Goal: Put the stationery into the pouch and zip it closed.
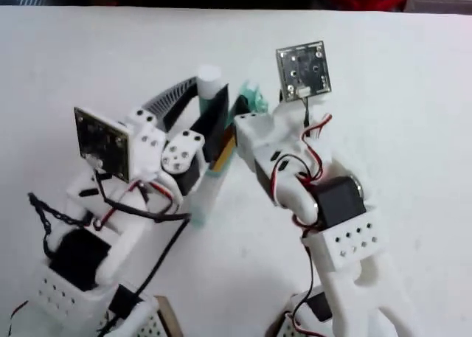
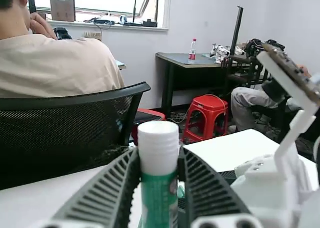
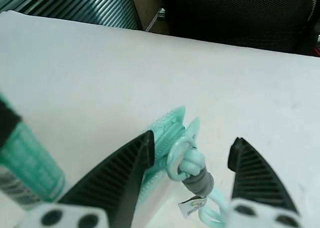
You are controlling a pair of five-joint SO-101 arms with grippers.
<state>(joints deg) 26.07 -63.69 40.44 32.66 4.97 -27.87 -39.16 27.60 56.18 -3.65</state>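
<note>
A glue stick [image 1: 209,81] with a white cap and green label stands upright between the black fingers of my left gripper [image 1: 209,94], which is shut on it; the left wrist view has the glue stick [image 2: 158,135] held in that gripper [image 2: 159,160]. The teal pouch [image 1: 254,98] lies on the white table, its body [image 1: 210,193] running under both arms. My right gripper [image 3: 192,143] is open around the pouch's end [image 3: 167,123], where the zipper pull ring [image 3: 176,160] and its cord sit. One finger [image 3: 135,158] touches the pouch edge. The glue stick [image 3: 25,168] is close beside it.
The two arms crowd the middle of the table [image 1: 383,94], with loose cables [image 1: 51,215] by the left arm's base. Bare white surface stretches to the far side and to the right. A black mesh chair [image 2: 60,133] stands just past the table's far edge.
</note>
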